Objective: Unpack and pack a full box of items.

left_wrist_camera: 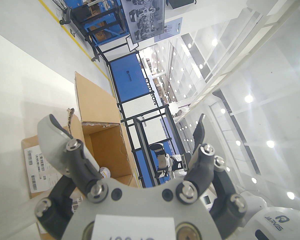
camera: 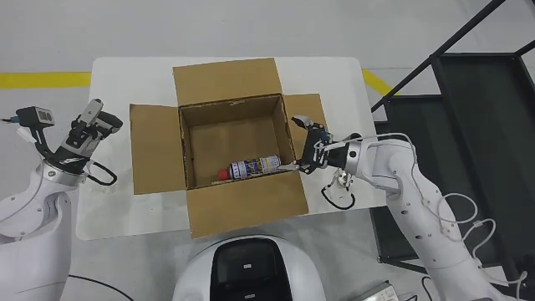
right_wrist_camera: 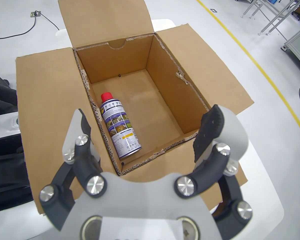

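Inside the open brown cardboard box (camera: 182,146) on the white counter (camera: 117,79), a blue-and-white spray can with a red cap (right_wrist_camera: 118,126) lies on its side along the wall nearest the robot. Right pincer (right_wrist_camera: 147,118) hangs over the box's right-hand rim, fingers spread wide and empty; the can sits below it, base end toward it, cap pointing away. Left pincer (left_wrist_camera: 126,123), also spread open and empty, is raised beyond the box's left flap, well apart from the can.

Brown box (right_wrist_camera: 52,96), red-capped blue can (right_wrist_camera: 120,128)
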